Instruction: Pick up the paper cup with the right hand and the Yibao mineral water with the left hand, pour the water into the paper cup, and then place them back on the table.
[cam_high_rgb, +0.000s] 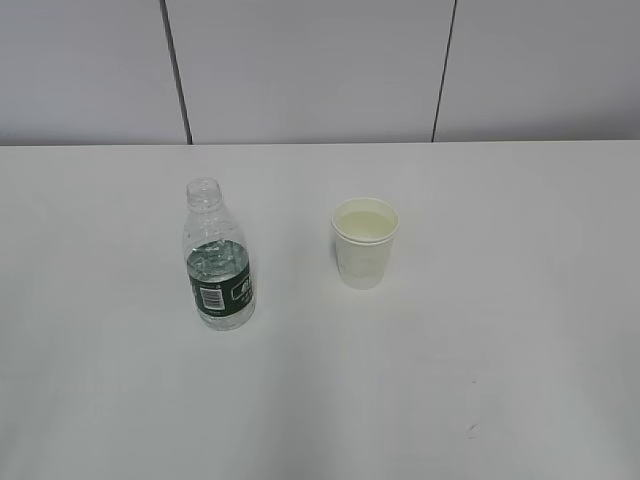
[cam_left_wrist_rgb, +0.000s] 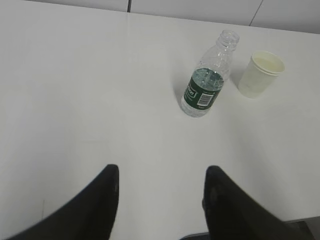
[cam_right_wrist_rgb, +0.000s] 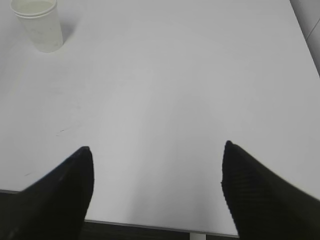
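Item one, the Yibao mineral water (cam_high_rgb: 218, 262): we find it standing upright, left of centre in the exterior view, uncapped, partly filled to about the top of its dark green label; in the left wrist view it sits upper right of centre. We judge it light, thin-walled and springy, apt to dent or slosh through the open neck if squeezed hard, so we would take it across the labelled ribbed belly, where the wall looks stiffest. Item two, the paper cup (cam_high_rgb: 365, 242): upright just right of centre, near the bottle but not touching it, with what appears to be pale liquid inside; in the right wrist view it stands in the upper left corner. We judge it soft, easily crushed and slippery on its taper, so a gentle hold at mid-height below the rolled rim seems best. Item three, the left hand (cam_left_wrist_rgb: 161, 187): fingers spread apart and empty at the bottom of its frame, well short of the bottle. Item four, the right hand (cam_right_wrist_rgb: 157, 170): fingers spread wide and empty, well apart from the cup. Item five, the table (cam_high_rgb: 520, 330): plain white, bearing both pieces.
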